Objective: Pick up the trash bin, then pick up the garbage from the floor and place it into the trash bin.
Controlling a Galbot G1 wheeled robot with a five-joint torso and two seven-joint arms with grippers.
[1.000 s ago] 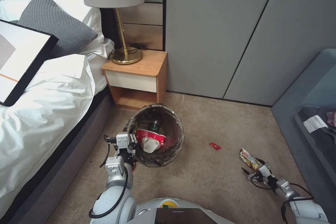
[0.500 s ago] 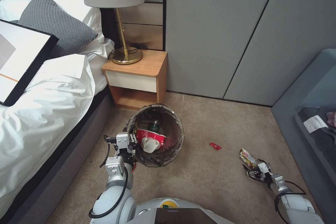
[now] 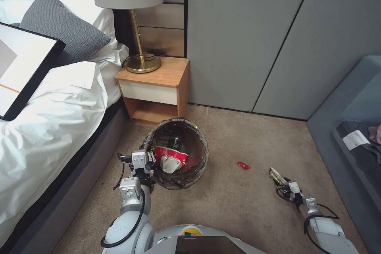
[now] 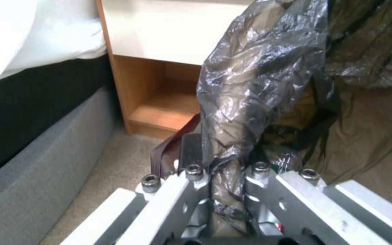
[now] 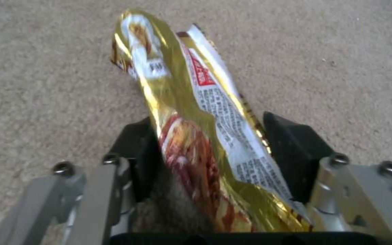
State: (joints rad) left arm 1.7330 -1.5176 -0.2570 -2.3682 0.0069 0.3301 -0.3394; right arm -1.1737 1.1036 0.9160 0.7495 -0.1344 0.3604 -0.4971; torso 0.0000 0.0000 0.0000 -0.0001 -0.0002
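On beige carpet (image 3: 238, 202), gold wrapper (image 5: 196, 119).

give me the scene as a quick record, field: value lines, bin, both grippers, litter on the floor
trash bin: held up off the carpet before the nightstand, dark bag over its rim, litter already inside
left gripper: shut on the bin's near rim, bag pinched between the fingers
right gripper: low at the carpet, its fingers on either side of the gold snack wrapper
left on floor: small red wrapper, between bin and right gripper
bed: at the robot's left
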